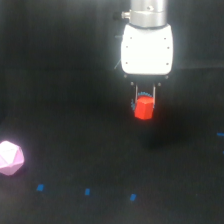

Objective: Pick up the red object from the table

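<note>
Down front, three small blue marks (pixel 87 191) dot the black desk (pixel 60 100), and over at the exterior view's left edge sits the pale pink polyhedron (pixel 10 157), all on its own. Further back, there's the red object (pixel 144 108), pinched between the thin fingers (pixel 136 94) of the gripper (pixel 145 97), clamped on it from both sides! A hint of spiky blue peeks just behind its top edge. Above, the white gripper body (pixel 147 48) hangs under the arm's silver wrist (pixel 146 11).

Pink polyhedron (pixel 10 158) clipped at left edge
</note>
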Motion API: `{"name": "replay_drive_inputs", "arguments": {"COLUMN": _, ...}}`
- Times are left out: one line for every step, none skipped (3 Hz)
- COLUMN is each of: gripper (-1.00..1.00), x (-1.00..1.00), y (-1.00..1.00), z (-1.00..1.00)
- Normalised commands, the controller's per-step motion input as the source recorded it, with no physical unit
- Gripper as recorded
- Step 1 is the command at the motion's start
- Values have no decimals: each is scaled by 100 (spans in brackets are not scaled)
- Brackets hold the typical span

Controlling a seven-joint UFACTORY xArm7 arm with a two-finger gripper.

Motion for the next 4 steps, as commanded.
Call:
{"name": "replay_drive_inputs", "arguments": {"gripper": -100, "x": 12, "y": 20, "z": -11}}
{"name": "replay_drive_inputs", "arguments": {"gripper": -100, "x": -35, "y": -81, "z": 58}}
{"name": "replay_drive_inputs", "arguments": {"gripper": -79, "x": -34, "y": -20, "z": -70}}
{"name": "replay_drive_inputs", "arguments": {"gripper": -64, "x": -51, "y": 30, "z": -13}}
